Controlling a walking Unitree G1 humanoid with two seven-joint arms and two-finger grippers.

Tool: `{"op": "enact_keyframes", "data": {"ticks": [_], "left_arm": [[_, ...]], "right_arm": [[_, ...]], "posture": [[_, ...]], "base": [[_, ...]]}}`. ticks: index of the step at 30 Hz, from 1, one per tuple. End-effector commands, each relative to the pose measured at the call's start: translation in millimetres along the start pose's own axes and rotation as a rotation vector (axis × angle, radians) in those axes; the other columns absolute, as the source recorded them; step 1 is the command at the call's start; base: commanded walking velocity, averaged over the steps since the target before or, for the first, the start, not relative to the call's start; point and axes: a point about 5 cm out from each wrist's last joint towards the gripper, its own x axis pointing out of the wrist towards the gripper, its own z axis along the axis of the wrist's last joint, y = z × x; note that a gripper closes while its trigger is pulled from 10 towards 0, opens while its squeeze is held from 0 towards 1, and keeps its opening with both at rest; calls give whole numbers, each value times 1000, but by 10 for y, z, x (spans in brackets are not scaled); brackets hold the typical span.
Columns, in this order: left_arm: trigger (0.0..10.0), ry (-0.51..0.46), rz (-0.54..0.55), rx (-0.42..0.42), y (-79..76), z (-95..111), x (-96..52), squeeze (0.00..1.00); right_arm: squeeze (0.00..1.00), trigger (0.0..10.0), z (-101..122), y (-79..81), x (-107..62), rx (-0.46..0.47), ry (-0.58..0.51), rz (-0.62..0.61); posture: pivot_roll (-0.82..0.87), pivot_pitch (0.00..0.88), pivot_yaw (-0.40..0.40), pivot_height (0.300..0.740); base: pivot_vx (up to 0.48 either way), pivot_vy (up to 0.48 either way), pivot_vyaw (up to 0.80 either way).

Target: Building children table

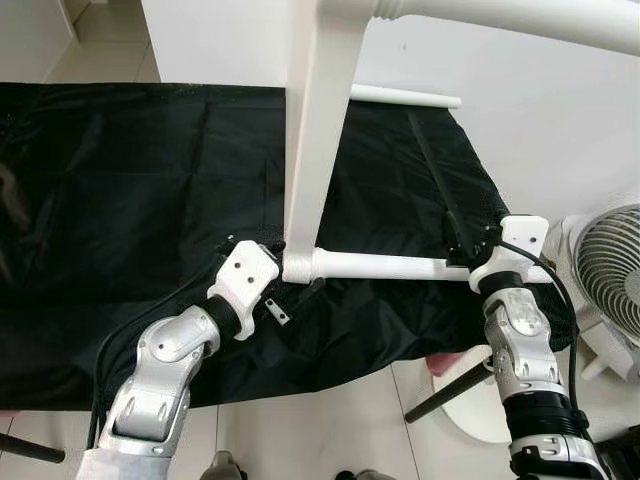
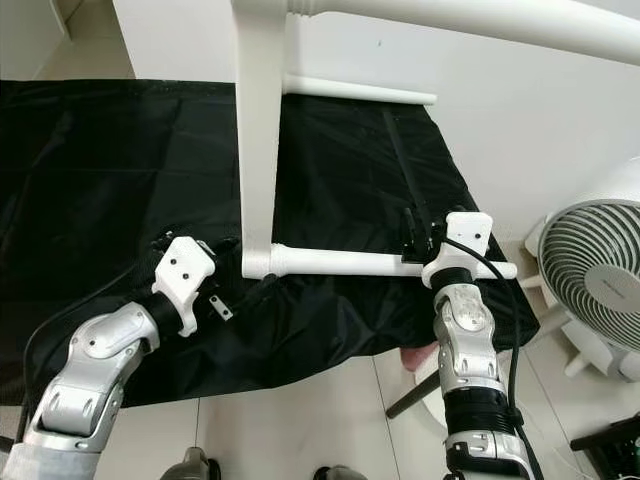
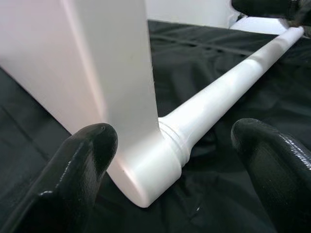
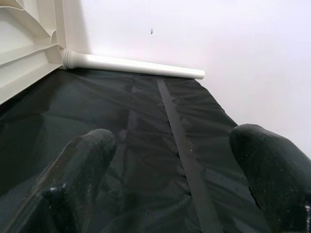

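Observation:
The white children's table stands on its side on a black cloth (image 1: 120, 220), with its top panel (image 1: 318, 140) upright. One round white leg (image 1: 385, 266) runs out of the panel's lower corner along the cloth to the right. A second leg (image 1: 405, 95) lies at the far edge, and a third (image 1: 520, 20) sticks out overhead. My left gripper (image 3: 175, 141) is open, its fingers (image 3: 85, 160) on either side of the corner where the near leg joins the panel. My right gripper (image 1: 462, 245) is open at that leg's free end, with nothing between its fingers (image 4: 87, 160).
A white fan (image 1: 610, 270) stands on the floor at the right. A stool with dark legs (image 1: 450, 392) is under the cloth's front right corner. A black strap (image 1: 435, 175) runs across the cloth. A small metal piece (image 1: 277, 312) is part of my left gripper.

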Motion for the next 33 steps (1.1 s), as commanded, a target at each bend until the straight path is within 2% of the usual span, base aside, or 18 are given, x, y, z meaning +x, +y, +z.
{"op": "enact_keyframes", "data": {"ticks": [1, 7, 11, 15, 22, 33], "left_arm": [[10000, 23, 215, -24, 71, -13, 19, 0], [10000, 19, 220, -32, 0, 25, 76, 0], [10000, 39, 313, -66, 17, 65, 177, 0], [10000, 67, 354, -80, 50, 42, 185, 0], [10000, 129, 352, -55, 102, -16, 73, 0], [10000, 193, 390, -68, 140, -58, -13, 0]], "right_arm": [[0, 10000, -18, -9, -30, 5, 6, -14], [0, 10000, -21, 0, -29, 7, 6, -15], [0, 10000, -26, 38, -20, 19, 6, -13], [0, 10000, -34, 53, -23, 24, 7, -12], [0, 10000, -40, 46, -34, 26, 8, -15], [0, 10000, -25, 54, -29, 26, 2, -8]], "posture": [[90, 95, -69, 740], [94, 96, -69, 740], [99, 96, -67, 740], [98, 96, -62, 740], [97, 98, -61, 740], [93, 99, -63, 740]], "base": [[0, 0, 0], [0, 0, 0], [0, 0, 0], [0, 0, 0], [0, 0, 0], [0, 0, 0]]}}
